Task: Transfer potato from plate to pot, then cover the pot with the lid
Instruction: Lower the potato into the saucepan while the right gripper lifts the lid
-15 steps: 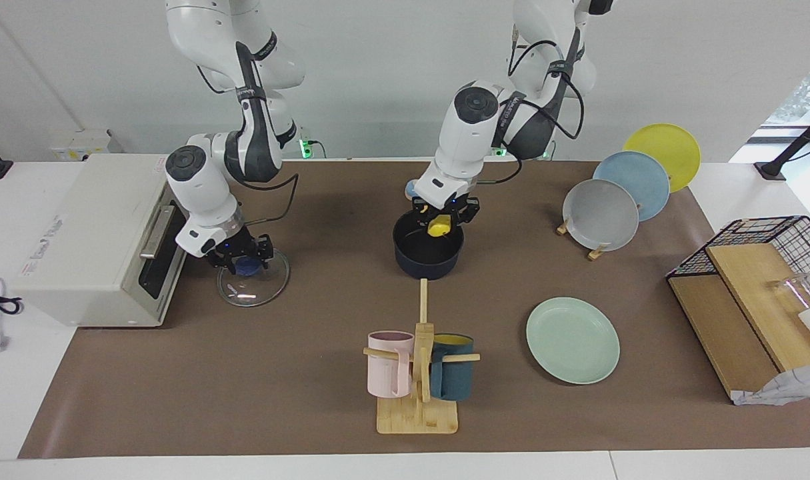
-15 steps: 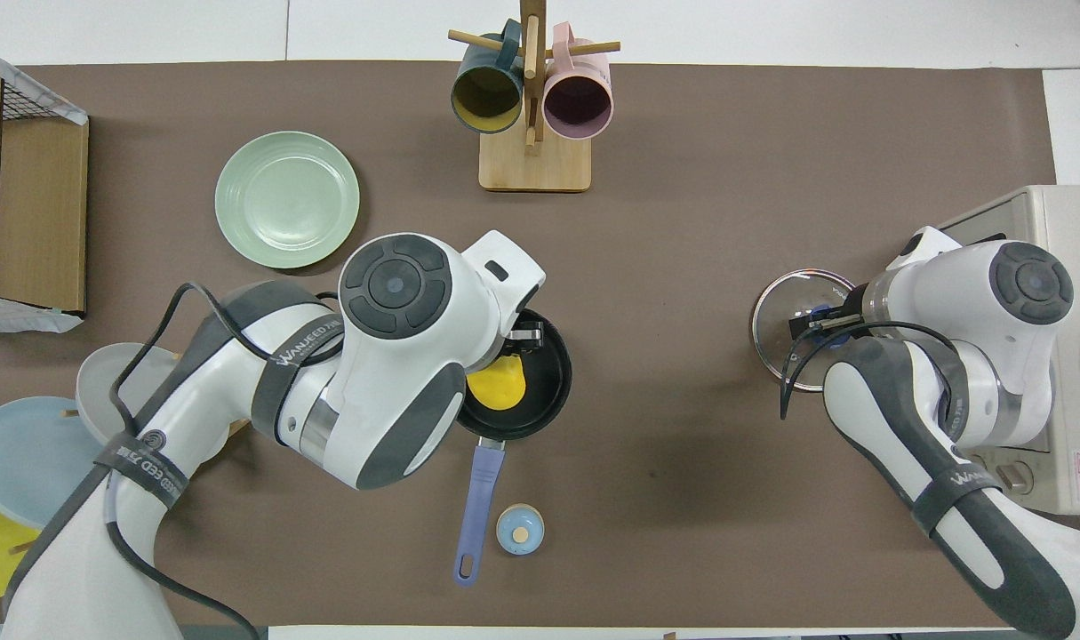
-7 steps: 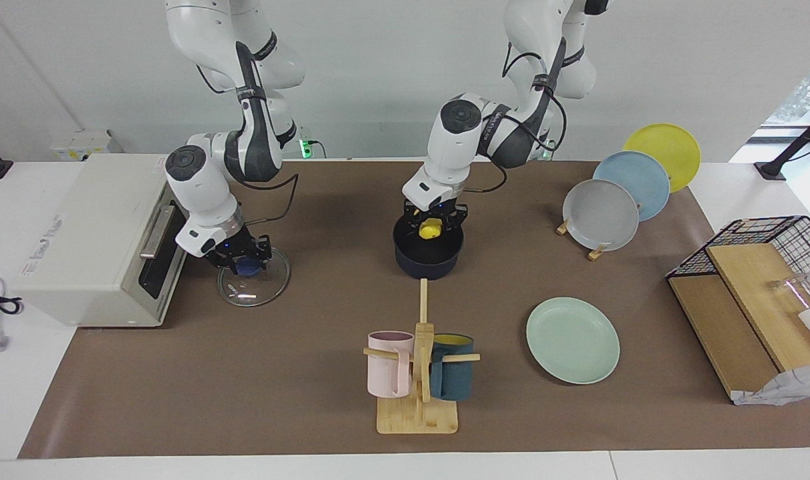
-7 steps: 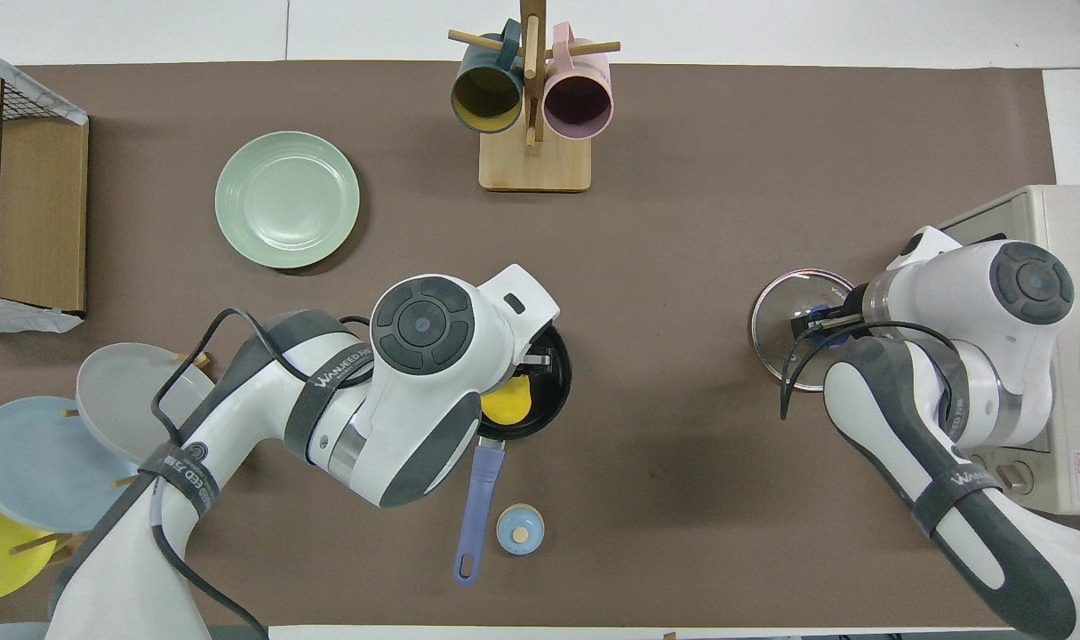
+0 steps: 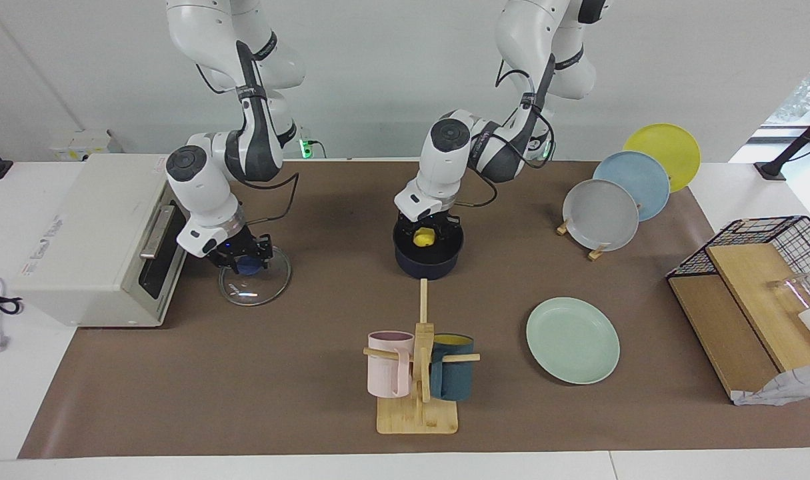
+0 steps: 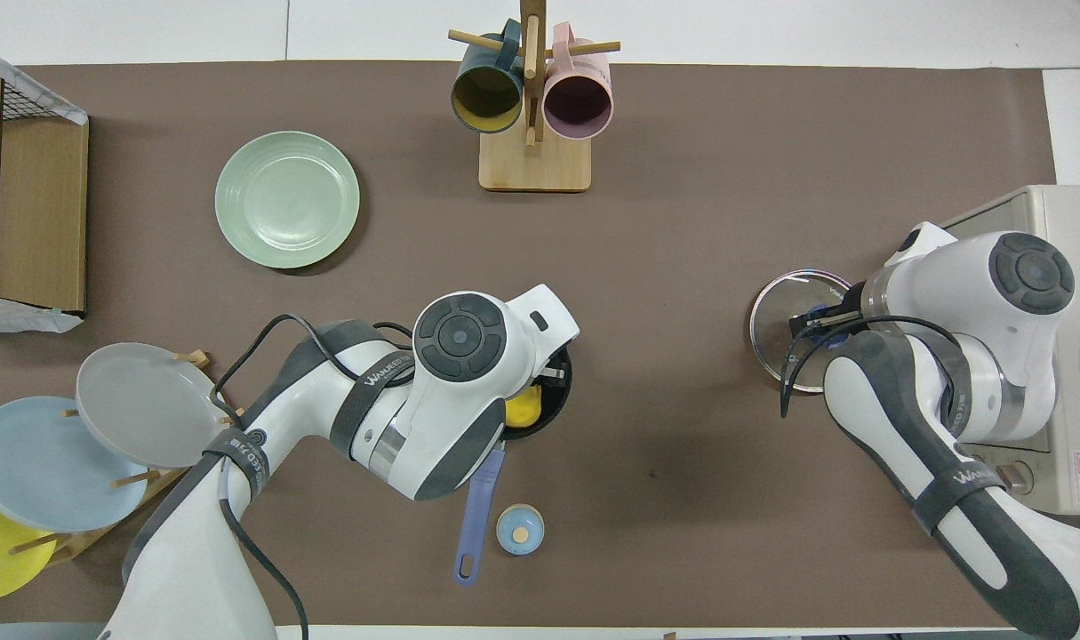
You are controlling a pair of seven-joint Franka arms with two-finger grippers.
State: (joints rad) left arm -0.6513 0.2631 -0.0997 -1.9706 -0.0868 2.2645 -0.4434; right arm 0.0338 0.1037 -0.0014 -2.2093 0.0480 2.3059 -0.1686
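Lowering into the small dark navy pot (image 5: 428,253), your left gripper (image 5: 426,230) has the bright-yellow lumpy potato (image 5: 423,236) clamped between its fingers, inside the rim. The pale mint-green round plate (image 5: 573,340) lies bare, so you have only the release left of the transfer. Your right gripper (image 5: 243,261) sits at the blue knob of the clear glass lid (image 5: 258,283) by the toaster oven (image 5: 91,233); whether it grips, I cannot tell. Covering remains.

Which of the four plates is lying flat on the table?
The pale mint-green round plate lies flat on the brown mat. The grey plate, light-blue plate and yellow plate stand upright in a wooden rack.
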